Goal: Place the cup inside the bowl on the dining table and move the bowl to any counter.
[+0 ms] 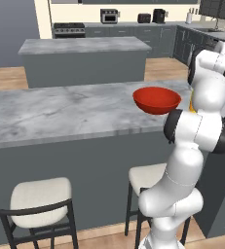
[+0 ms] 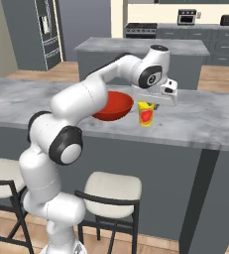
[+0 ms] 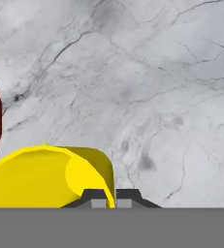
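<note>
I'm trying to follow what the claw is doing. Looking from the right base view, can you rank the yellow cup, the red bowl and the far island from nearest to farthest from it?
1. Cup: its rim is pinched by the gripper.
2. Bowl: beside the cup, on the dining table.
3. Counter: across the floor behind.

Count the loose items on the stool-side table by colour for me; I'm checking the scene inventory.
Red: 1, the bowl
Yellow: 1, the cup, its rim pinched by the pincer
Total: 2, both on the table
</note>
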